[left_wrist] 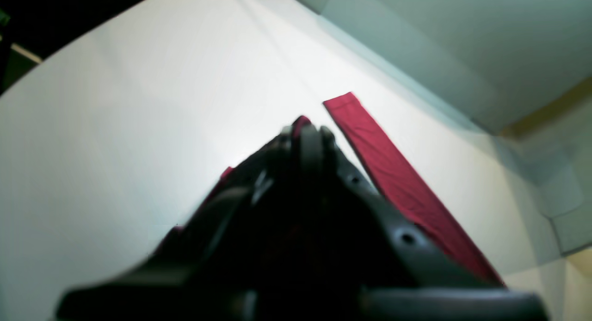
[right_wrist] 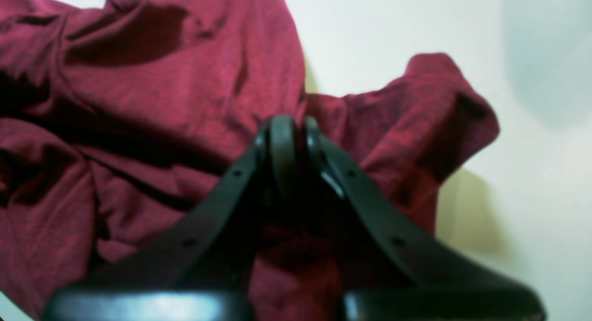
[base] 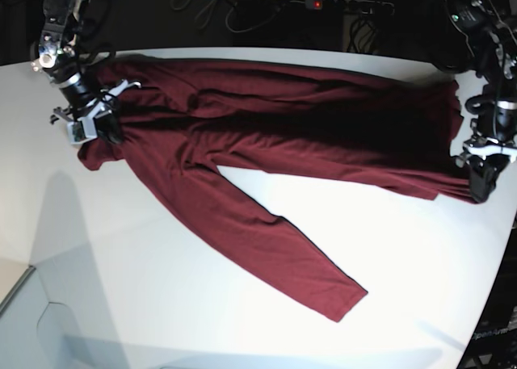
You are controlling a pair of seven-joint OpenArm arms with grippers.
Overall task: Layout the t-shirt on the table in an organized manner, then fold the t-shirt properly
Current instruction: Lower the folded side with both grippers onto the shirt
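White counter point(base: 161, 304) lay under the shirt point(base: 283, 135), which stretched crumpled between my arms with one sleeve trailing toward the near edge. My left pincer point(base: 483, 183) and right pincer point(base: 97, 127) were both clamped on cloth, seemingly opposite ends. I was mid-spread; next I'd need to pull outward and flatten the wrinkles.
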